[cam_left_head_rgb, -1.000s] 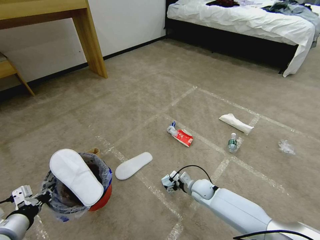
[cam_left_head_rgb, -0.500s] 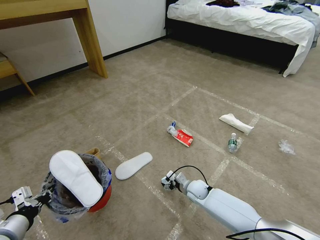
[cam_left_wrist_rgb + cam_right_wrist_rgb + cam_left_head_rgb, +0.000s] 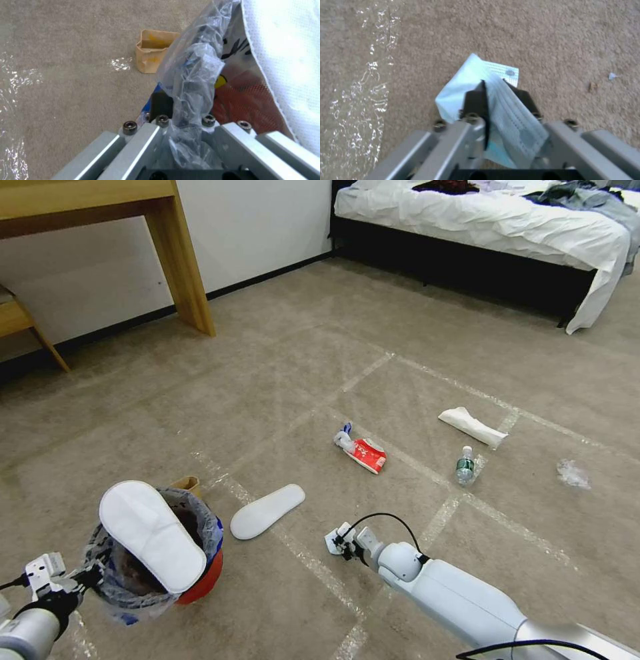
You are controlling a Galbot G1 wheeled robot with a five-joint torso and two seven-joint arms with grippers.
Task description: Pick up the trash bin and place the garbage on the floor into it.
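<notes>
The right gripper, low over the beige carpeted floor, pinches a pale blue pleated mask that could slip free, while the left gripper clamps the bag-lined round red plastic bin by its rim.

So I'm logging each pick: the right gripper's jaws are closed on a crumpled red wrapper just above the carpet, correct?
Not quite. The right gripper has its jaws closed on a pale blue pleated face mask, not a red wrapper, as the right wrist view shows. The crumpled red wrapper lies on the beige carpet farther out, untouched. And the mask is still on the carpet, not above it.
</notes>
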